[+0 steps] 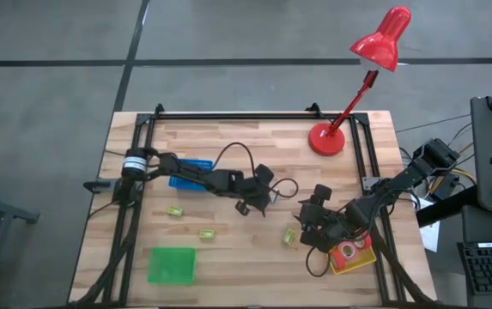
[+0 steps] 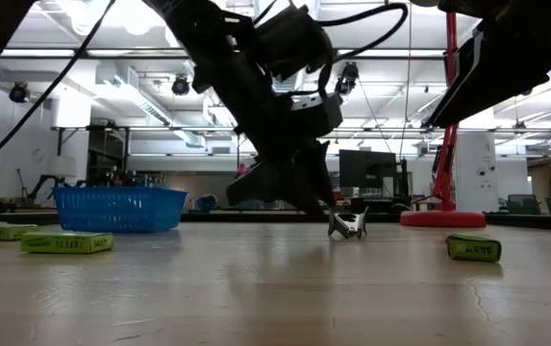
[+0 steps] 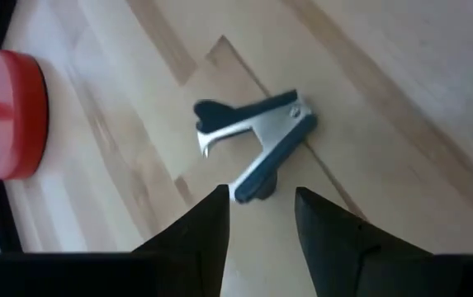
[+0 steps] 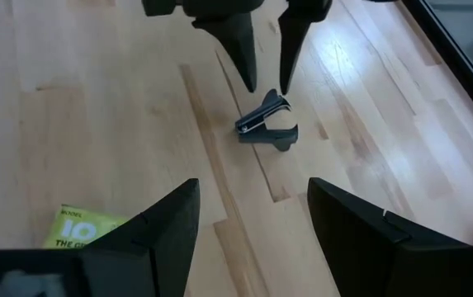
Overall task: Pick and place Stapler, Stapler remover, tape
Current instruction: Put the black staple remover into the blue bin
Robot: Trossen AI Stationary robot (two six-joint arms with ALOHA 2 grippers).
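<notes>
The staple remover (image 3: 257, 140), dark blue with metal jaws, lies on the wooden table near its middle; it also shows in the low view (image 2: 349, 226) and the right wrist view (image 4: 267, 124). My left gripper (image 3: 261, 202) is open and hangs just above it, fingers pointing down, one fingertip on either side of one handle end; it touches nothing (image 4: 267, 82). My right gripper (image 4: 253, 219) is open and empty, a little toward the table's right of the remover (image 1: 307, 219). No stapler shows. A red round thing (image 1: 346, 251) lies in a yellow tray under the right arm; whether it is tape, I cannot tell.
Three small yellow-green boxes (image 1: 174, 210) (image 1: 205, 233) (image 1: 289, 237) lie on the near half of the table. A green pad (image 1: 172, 264) sits near the left front. A blue basket (image 1: 190, 172) stands under the left arm. The red lamp's base (image 1: 327, 139) stands at the far right.
</notes>
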